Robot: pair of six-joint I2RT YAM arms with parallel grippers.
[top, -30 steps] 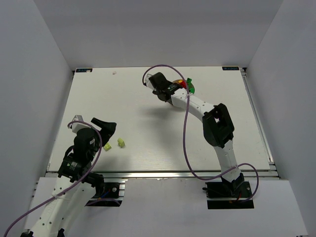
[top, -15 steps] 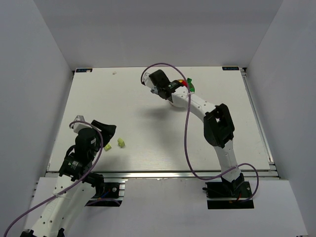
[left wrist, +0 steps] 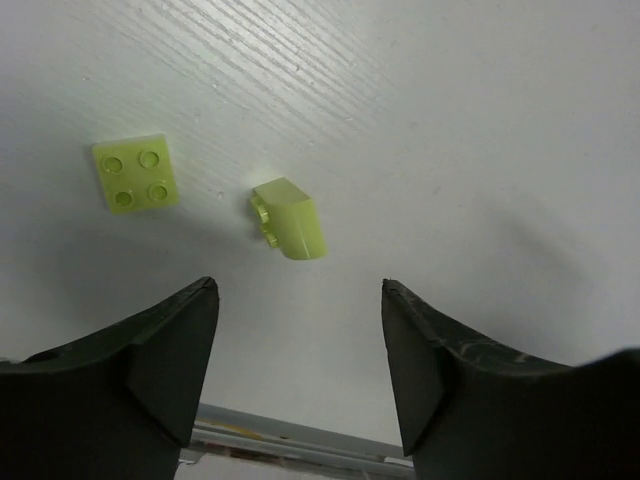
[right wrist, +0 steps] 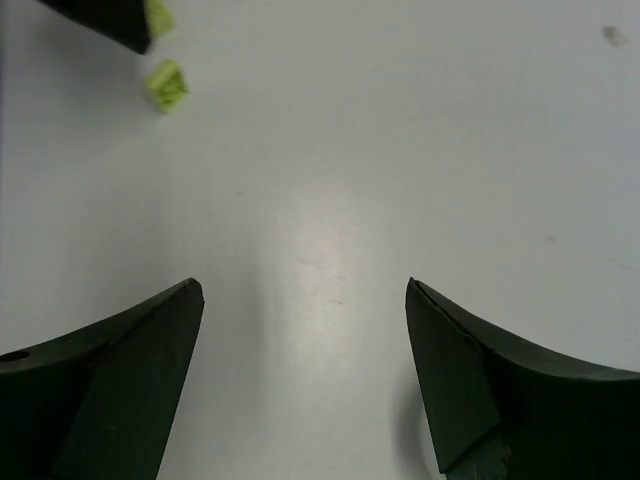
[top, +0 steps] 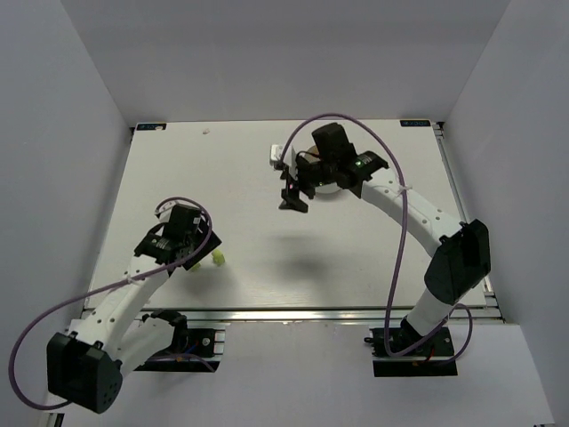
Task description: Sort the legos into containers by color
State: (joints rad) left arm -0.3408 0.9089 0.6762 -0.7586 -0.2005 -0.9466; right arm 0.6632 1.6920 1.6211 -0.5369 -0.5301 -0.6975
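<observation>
No legible text, brand, number or sign found. Small dark tags (top: 151, 126) noted at both far corners of table (top: 249, 169); markings too small to read.

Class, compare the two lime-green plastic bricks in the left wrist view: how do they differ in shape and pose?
The flat square lime-green brick is a thin plate; the sloped lime-green brick is chunkier, with a slanted face. The flat one lies studs-up; the sloped one lies tipped, studs sideways. Both are lime-green, lying apart.
</observation>
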